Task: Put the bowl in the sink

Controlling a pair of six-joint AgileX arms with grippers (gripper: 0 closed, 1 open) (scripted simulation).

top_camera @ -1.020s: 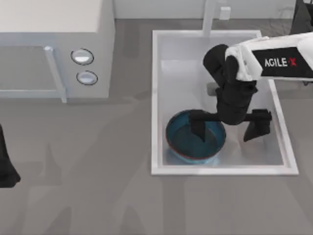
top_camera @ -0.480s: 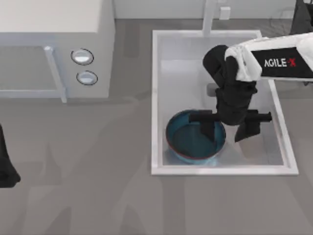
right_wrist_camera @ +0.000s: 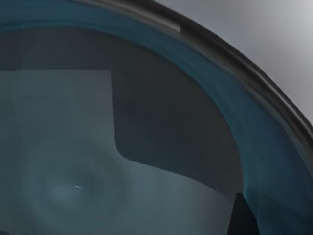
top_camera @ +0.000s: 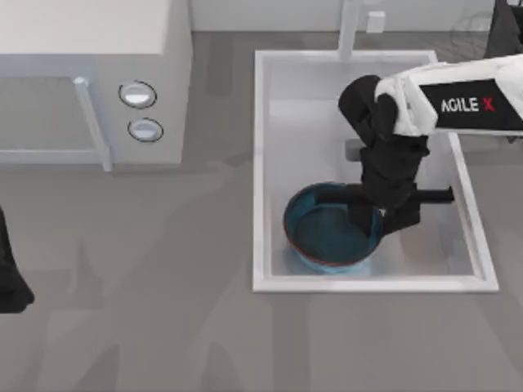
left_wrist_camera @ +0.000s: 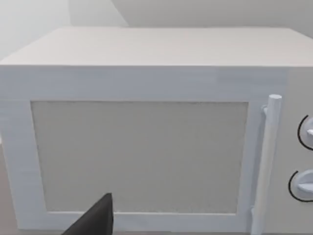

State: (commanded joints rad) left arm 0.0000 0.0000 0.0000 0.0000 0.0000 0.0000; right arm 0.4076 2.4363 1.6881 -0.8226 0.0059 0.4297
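The blue-teal bowl (top_camera: 327, 233) with a dark inside lies on the floor of the white sink (top_camera: 368, 284), in its near left part. My right gripper (top_camera: 382, 217) reaches down from the sink's right side. Its fingers stand close together on either side of the bowl's right rim, one inside the bowl and one outside, shut on that rim. The right wrist view looks into the bowl (right_wrist_camera: 146, 147) from close up, with a dark fingertip (right_wrist_camera: 240, 216) at its inner wall. My left gripper (top_camera: 8, 282) stays parked at the table's left edge.
A white microwave (top_camera: 90, 49) with two round knobs (top_camera: 137, 94) stands at the back left, and the left wrist view faces its door (left_wrist_camera: 142, 156). The white faucet (top_camera: 350, 28) rises behind the sink. Grey tabletop lies in front of and left of the sink.
The right gripper's fingers have drawn together from wide apart onto the bowl's right rim. The bowl has shifted slightly to the right. The left arm has not moved.
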